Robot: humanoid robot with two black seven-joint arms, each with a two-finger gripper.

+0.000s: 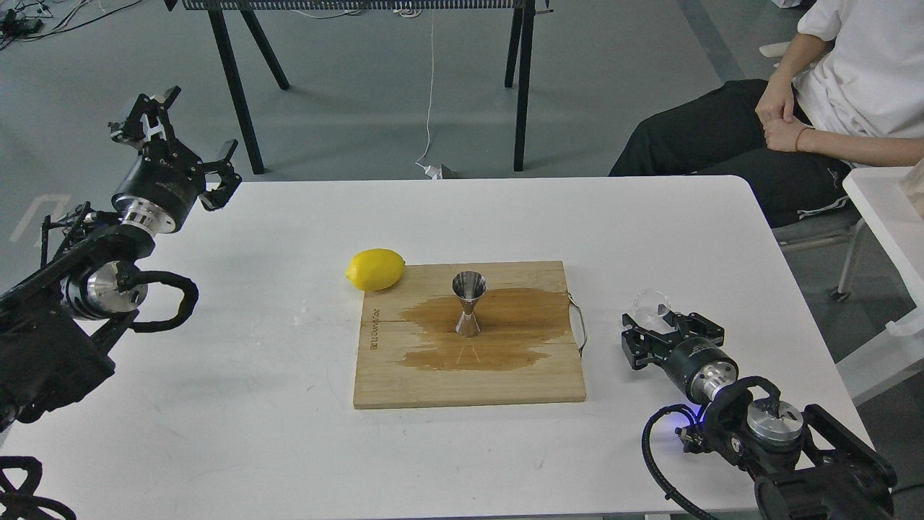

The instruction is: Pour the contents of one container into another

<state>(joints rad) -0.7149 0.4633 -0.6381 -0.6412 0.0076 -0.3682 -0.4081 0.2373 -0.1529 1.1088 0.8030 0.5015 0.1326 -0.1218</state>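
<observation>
The small clear cup is low over the white table, right of the wooden board, held at the tips of my right gripper, which is opening around it. The steel jigger stands upright in the middle of the board, inside a wide wet brown stain, about a forearm's length left of the cup. My left gripper is raised at the table's far left corner, open and holding nothing.
A yellow lemon lies on the table touching the board's back left corner. The board has a metal handle on its right edge. A seated person is at the back right.
</observation>
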